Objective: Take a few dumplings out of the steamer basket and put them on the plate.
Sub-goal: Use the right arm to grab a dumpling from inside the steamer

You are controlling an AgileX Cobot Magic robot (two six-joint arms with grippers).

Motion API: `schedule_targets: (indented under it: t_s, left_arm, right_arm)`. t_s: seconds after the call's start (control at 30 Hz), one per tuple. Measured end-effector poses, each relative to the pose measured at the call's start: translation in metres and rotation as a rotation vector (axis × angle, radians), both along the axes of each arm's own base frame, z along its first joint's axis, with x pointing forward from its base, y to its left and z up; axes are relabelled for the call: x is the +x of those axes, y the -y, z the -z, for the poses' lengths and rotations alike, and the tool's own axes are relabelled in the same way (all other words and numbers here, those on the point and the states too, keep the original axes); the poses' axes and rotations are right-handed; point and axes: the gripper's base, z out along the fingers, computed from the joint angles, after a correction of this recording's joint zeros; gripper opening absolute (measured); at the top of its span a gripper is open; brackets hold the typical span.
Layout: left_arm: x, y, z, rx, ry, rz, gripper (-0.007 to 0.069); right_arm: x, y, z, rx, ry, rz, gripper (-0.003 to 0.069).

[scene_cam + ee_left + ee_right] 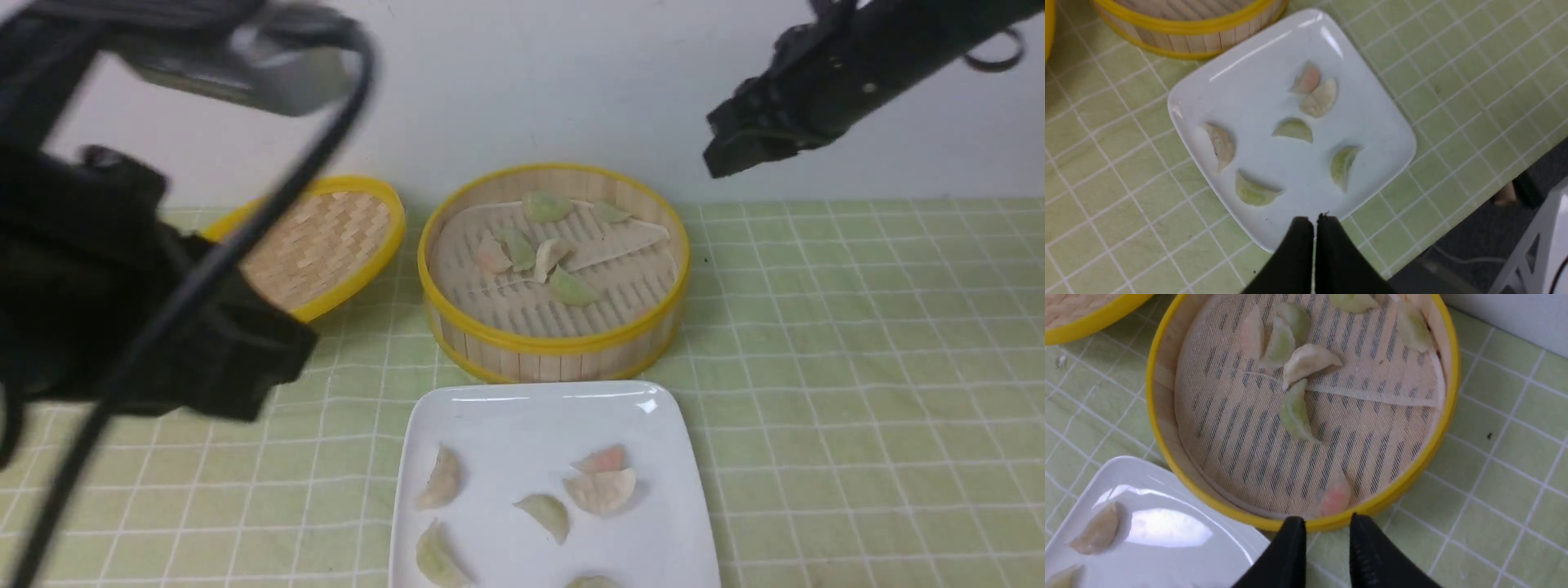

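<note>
Several dumplings (571, 287) lie on the liner sheet (1372, 428) inside the steamer basket (555, 343). There is a loose cluster near its middle, two by its far wall and a pinkish one against its near wall. Six more dumplings rest on the plate (522, 416), which sits just in front of the basket. They are spread apart, except for a pink and a cream one that touch. The woven lid (326, 245) leans just left of the basket, all on a green checked tablecloth (857, 367).

The left gripper (1314, 220) is in front of the basket and to its left, raised over the plate's outer edge, its jaws pressed together and empty. The right gripper (1327, 522) hangs high above the basket's right side, jaws partly apart with nothing between them.
</note>
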Motion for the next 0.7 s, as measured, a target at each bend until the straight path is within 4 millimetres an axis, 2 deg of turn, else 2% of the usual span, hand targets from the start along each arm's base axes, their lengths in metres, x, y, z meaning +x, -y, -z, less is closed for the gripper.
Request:
schedule_targets:
  t_s: [0.13,0.27,0.43,0.6,0.63,0.7]
  left_arm:
    - [-0.04,-0.025,0.002,-0.083,0.056,-0.044,-0.0006]
    - [-0.063,-0.041,0.01,-0.134,0.071,-0.092,-0.0006]
    - [-0.079,-0.054,0.012,-0.189,0.087,-0.155,-0.0006]
    - [-0.082,-0.056,0.012,-0.21,0.079,-0.176,-0.0006]
    - [-0.082,-0.056,0.012,-0.211,0.077,-0.177,-0.0006]
    - [-0.082,-0.056,0.012,-0.208,0.074,-0.179,-0.0006]
  right_arm:
    - [0.025,-0.031,0.032,-0.038,0.007,-0.062,0.0297]
    - [0.04,-0.058,0.069,-0.082,0.001,-0.103,0.0382]
    - [0.05,-0.084,0.115,-0.166,0.012,-0.147,0.0411]
    - [0.055,-0.097,0.158,-0.21,-0.003,-0.166,0.0413]
    - [0.055,-0.098,0.164,-0.213,-0.01,-0.167,0.0412]
    - [0.057,-0.099,0.165,-0.21,0.003,-0.162,0.0395]
